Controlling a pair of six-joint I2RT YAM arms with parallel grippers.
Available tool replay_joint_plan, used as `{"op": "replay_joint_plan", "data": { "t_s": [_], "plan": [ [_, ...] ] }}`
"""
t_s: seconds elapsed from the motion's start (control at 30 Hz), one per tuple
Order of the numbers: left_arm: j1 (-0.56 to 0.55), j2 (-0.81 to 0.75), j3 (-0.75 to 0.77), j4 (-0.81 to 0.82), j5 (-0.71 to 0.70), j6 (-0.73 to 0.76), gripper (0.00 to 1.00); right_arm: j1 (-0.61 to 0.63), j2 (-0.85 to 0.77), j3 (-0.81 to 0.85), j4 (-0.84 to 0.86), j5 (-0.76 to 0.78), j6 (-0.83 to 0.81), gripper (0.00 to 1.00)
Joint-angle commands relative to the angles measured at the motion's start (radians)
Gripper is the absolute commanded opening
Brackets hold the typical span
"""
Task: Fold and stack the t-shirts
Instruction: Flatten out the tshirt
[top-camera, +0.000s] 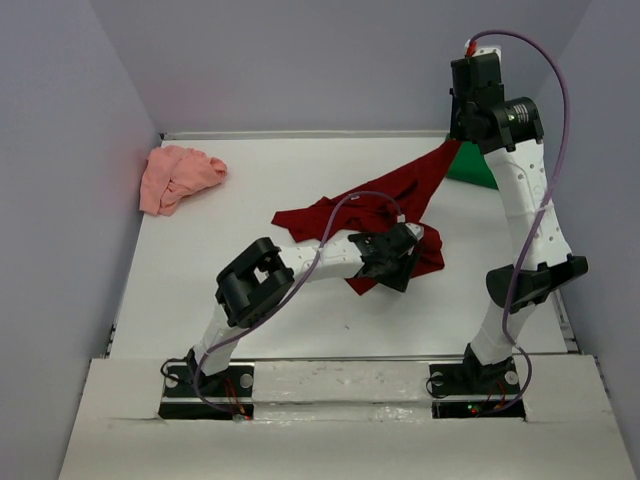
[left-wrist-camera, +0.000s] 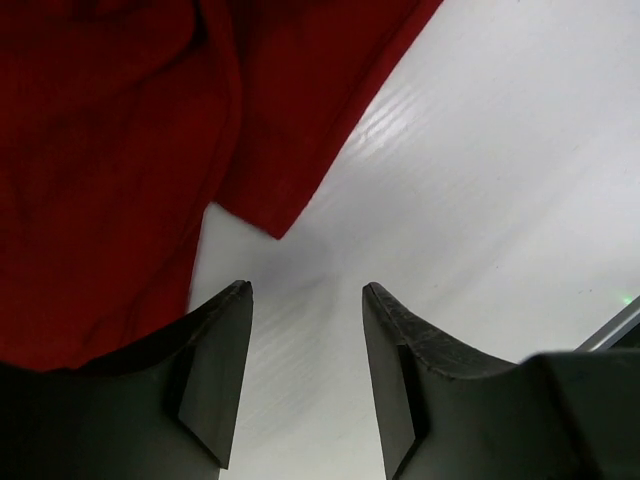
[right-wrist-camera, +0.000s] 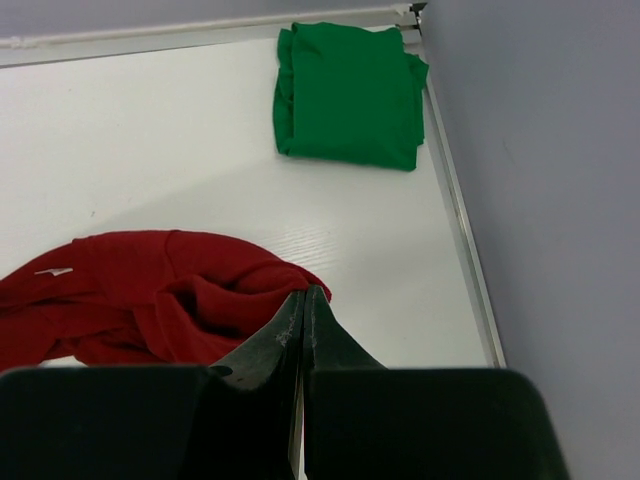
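Note:
The dark red t-shirt (top-camera: 400, 195) lies crumpled mid-table, one corner pulled up toward the back right. My right gripper (top-camera: 458, 140) is raised there, shut on that corner. In the right wrist view the closed jaws (right-wrist-camera: 303, 292) pinch red cloth (right-wrist-camera: 150, 290). My left gripper (top-camera: 415, 240) hovers low over the shirt's front edge. It is open (left-wrist-camera: 305, 288) with bare table between its fingers and the red cloth (left-wrist-camera: 100, 150) just to its left. The green t-shirt (right-wrist-camera: 345, 95) lies folded in the back right corner (top-camera: 472, 168). The salmon-pink t-shirt (top-camera: 178, 176) sits bunched at the back left.
Grey walls enclose the white table on the left, back and right. A metal rim (right-wrist-camera: 460, 230) runs along the right edge next to the green t-shirt. The right arm's cable (top-camera: 560, 120) loops high beside the right wall.

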Motion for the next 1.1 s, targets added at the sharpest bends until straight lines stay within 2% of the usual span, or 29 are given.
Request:
{"op": "replay_joint_plan", "data": {
  "t_s": [0.0, 0.57, 0.83, 1.03, 1.07],
  "plan": [
    [0.001, 0.018, 0.073, 0.006, -0.011, 0.020, 0.60, -0.009, -0.050, 0.005, 0.054, -0.023, -0.008, 0.00],
    [0.004, 0.145, 0.248, -0.060, -0.002, 0.059, 0.60, -0.009, -0.071, -0.001, 0.057, -0.046, -0.006, 0.00],
    [0.018, 0.177, 0.271, -0.069, -0.005, 0.066, 0.60, -0.009, -0.084, -0.016, 0.060, -0.064, -0.005, 0.00],
    [0.026, 0.194, 0.276, -0.095, -0.030, 0.061, 0.56, -0.009, -0.087, -0.012, 0.055, -0.070, -0.002, 0.00],
    [0.026, 0.199, 0.273, -0.104, -0.034, 0.056, 0.53, -0.009, -0.088, -0.010, 0.054, -0.070, -0.002, 0.00]
  ]
}}
